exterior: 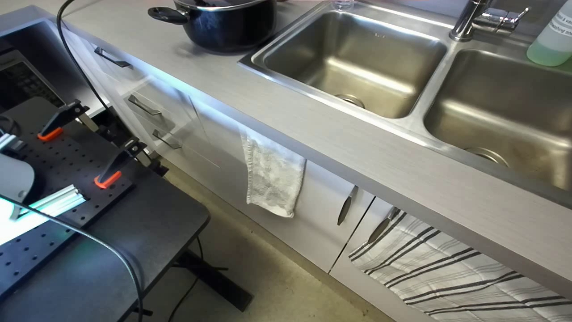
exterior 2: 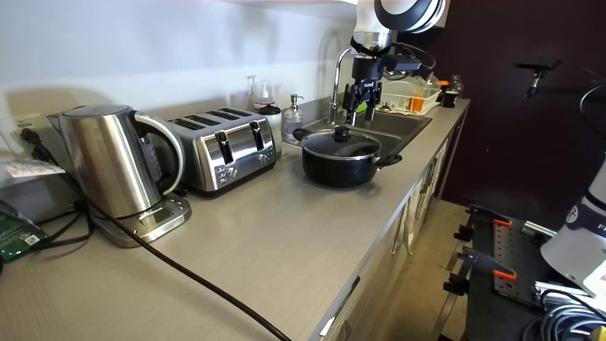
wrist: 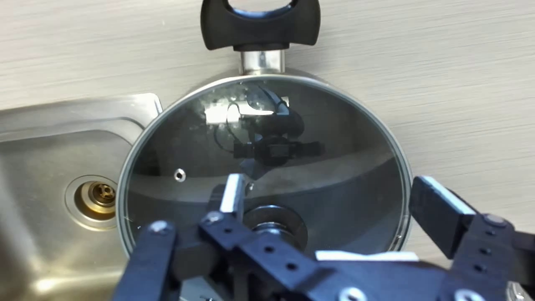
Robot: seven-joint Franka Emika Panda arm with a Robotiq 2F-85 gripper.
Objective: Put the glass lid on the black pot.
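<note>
The black pincer (exterior 2: 360, 117) hangs spread wide; below it I see the round, metal-rimmed glass lid (exterior 2: 342, 147), smooth and full of reflections, sitting on the glossy black pot (exterior 2: 338, 171).

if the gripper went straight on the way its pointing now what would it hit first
Most likely the glass lid on the black pot: the open gripper points down over it. Depth is unclear, so whether the lid's knob comes first is hard to tell.

Glass lid (exterior 2: 326, 144) on blk pot (exterior 2: 338, 169), hand (exterior 2: 360, 117) above, kettle (exterior 2: 106, 163) nr toaster (exterior 2: 232, 151)
</note>
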